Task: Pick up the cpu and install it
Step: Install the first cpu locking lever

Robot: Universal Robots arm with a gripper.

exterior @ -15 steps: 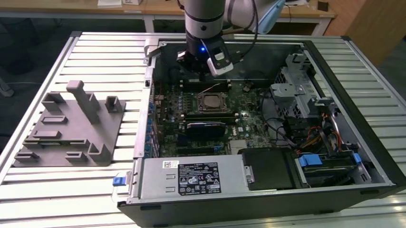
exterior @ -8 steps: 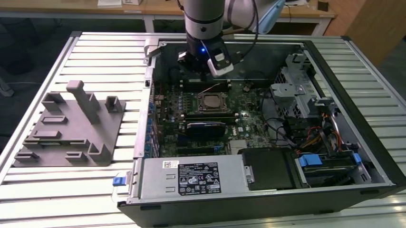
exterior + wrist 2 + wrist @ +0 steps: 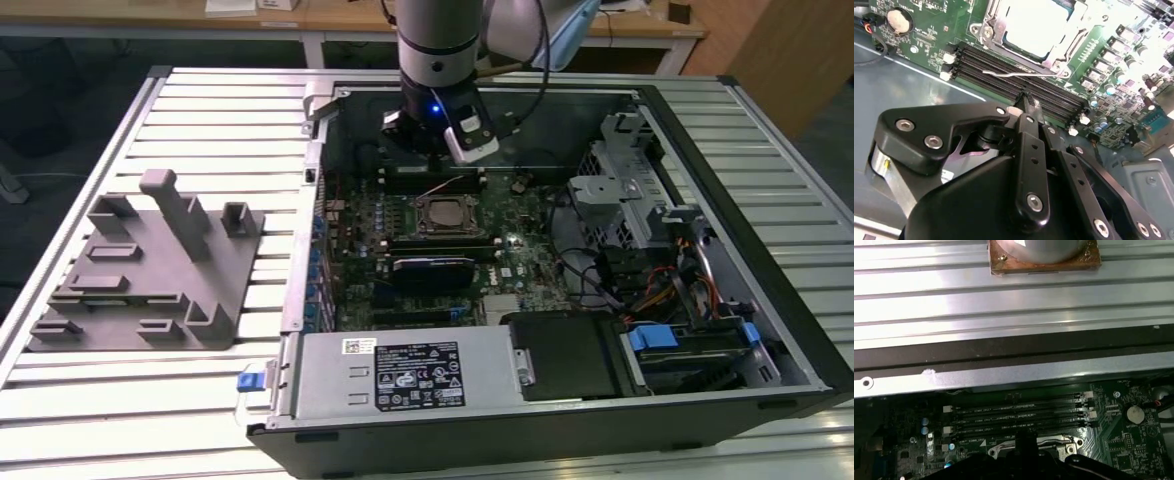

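The cpu (image 3: 441,215) is a flat square chip with a silvery-white top. It lies in the socket on the green motherboard (image 3: 527,255) inside the open computer case. In the second wrist view the cpu (image 3: 1036,22) sits inside the metal socket frame (image 3: 1066,47), with a thin wire lever (image 3: 1004,74) along the frame's edge. My gripper (image 3: 434,160) hangs just beyond the socket, over the black memory slots (image 3: 1004,67). Its fingers (image 3: 1028,102) are shut together and hold nothing. The gripper tip (image 3: 1024,445) also shows over the socket's edge in the first wrist view.
The case wall (image 3: 318,150) and its far rim (image 3: 1004,375) close in the board. A drive cage (image 3: 627,190) and cables stand at the exterior view's right, and a power supply (image 3: 400,375) sits at the front. A grey fixture (image 3: 147,265) lies on the slatted table (image 3: 227,110).
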